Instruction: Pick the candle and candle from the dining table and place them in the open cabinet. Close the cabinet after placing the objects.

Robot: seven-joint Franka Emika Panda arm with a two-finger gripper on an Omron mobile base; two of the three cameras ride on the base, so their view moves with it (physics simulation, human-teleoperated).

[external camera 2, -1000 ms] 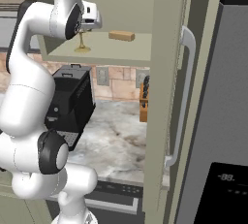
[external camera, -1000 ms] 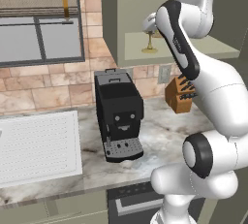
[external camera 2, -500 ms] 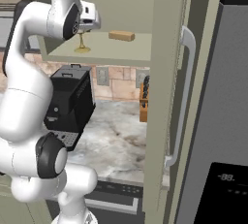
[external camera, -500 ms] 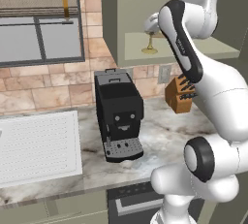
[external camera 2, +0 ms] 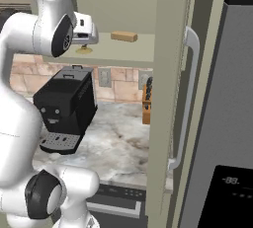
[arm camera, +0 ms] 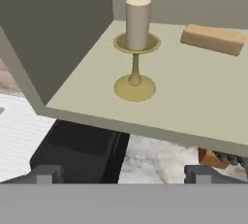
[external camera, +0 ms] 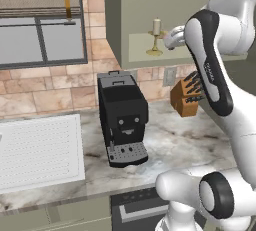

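Observation:
The cream candle stands upright on its gold stemmed holder, near the left wall of the open cabinet's shelf. It also appears in the left base view as the candle, and in the right base view its gold foot peeks out behind the hand. My gripper is open and empty, a short way in front of the shelf edge and apart from the candle. From the base cameras the gripper hovers at shelf height. The dining table is out of view.
A tan block lies on the shelf right of the candle. The cabinet door with its bar handle stands open at the right. Below on the counter are a black coffee machine and a knife block.
The hand has drawn back from the candle, which stays standing on the shelf. The jaws have spread slightly wider.

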